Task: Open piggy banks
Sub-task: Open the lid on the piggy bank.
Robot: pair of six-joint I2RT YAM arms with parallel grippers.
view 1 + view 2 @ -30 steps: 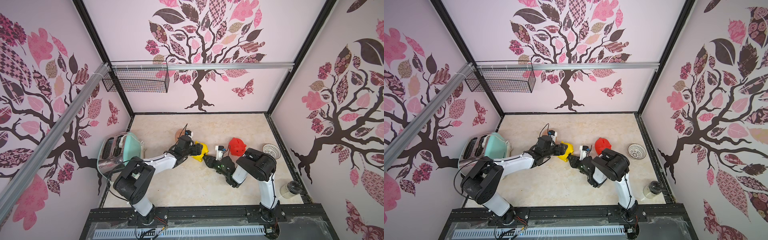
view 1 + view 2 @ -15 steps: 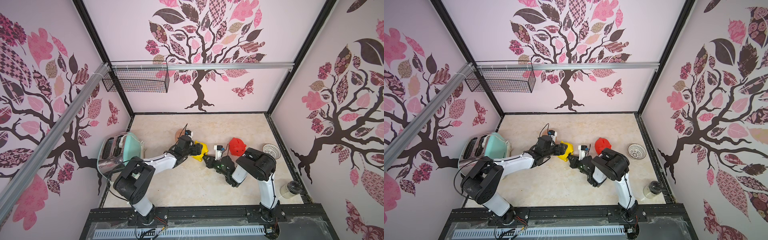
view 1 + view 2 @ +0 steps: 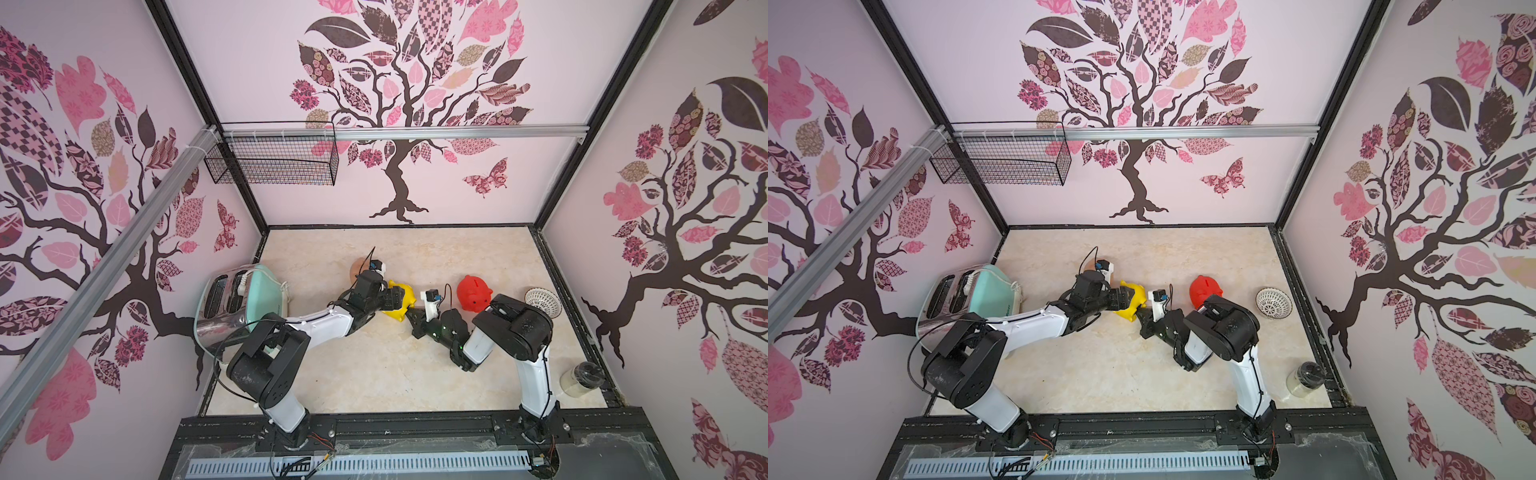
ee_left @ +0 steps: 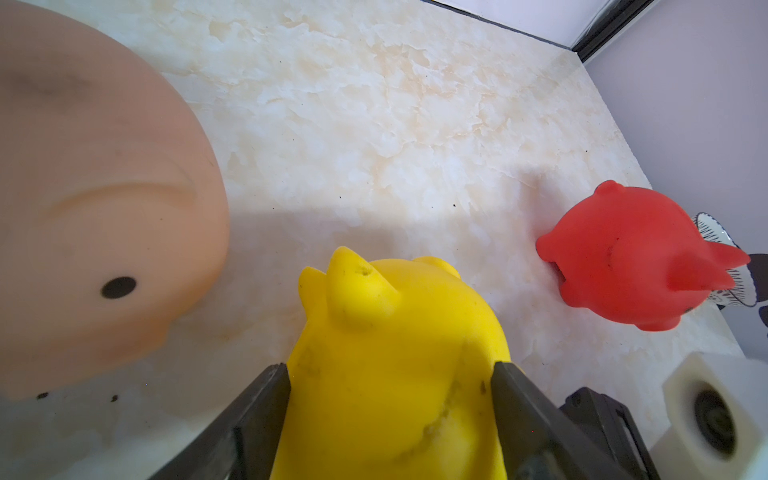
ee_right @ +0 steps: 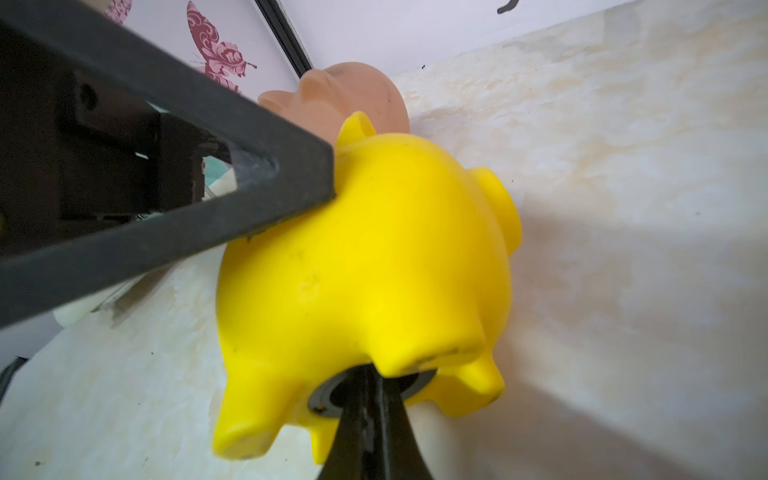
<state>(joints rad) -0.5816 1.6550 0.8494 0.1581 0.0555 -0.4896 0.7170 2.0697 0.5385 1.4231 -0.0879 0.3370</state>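
Three to open, none shown open yet; the yellow one is in hand.
Yellow pig (image 3: 401, 300), central, is clamped across its flanks by the left gripper (image 4: 390, 374). The right gripper (image 5: 365, 390), at its 5 o'clock, is pinched closed against the belly plug (image 5: 328, 395), which looks seated. Red pig (image 3: 473, 293) at 3 o'clock and peach pig (image 3: 358, 266) at 10 o'clock sit apart, ungripped, plugs hidden; both are probably left to do.

walls (image 3: 457, 187): pink tree decals; floor (image 3: 374, 374): beige marble; basket (image 3: 274, 164): wire, wall-hung
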